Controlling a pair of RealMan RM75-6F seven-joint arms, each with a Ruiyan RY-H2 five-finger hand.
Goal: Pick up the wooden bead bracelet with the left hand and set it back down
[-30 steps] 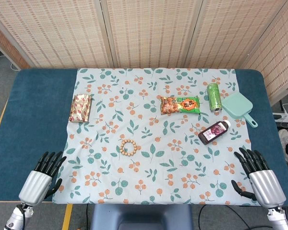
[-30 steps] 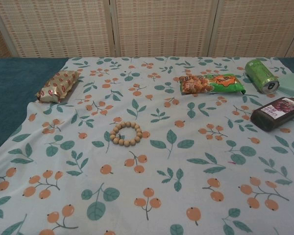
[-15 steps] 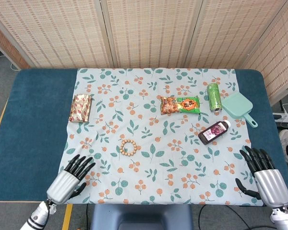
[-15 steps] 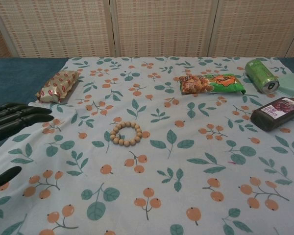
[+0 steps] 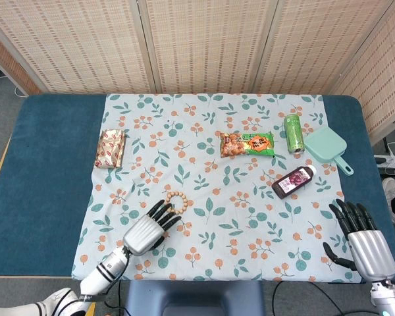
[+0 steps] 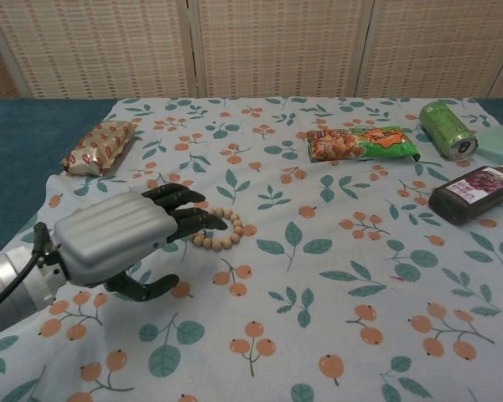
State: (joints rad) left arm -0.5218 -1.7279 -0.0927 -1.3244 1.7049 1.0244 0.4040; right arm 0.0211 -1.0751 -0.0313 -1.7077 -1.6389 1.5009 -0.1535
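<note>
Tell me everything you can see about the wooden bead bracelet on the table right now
The wooden bead bracelet is a small closed ring of round, pale tan beads that look like plain wood. It lies flat on the floral tablecloth, near the front and left of centre. The left hand, fingers spread, reaches over it from the near left; in the chest view its dark fingertips cover the ring's left side. Whether they touch the beads cannot be told. Nothing else is near it.

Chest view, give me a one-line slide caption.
Left hand reaching over floral cloth, fingertips at the bracelet, not yet gripping.
</note>
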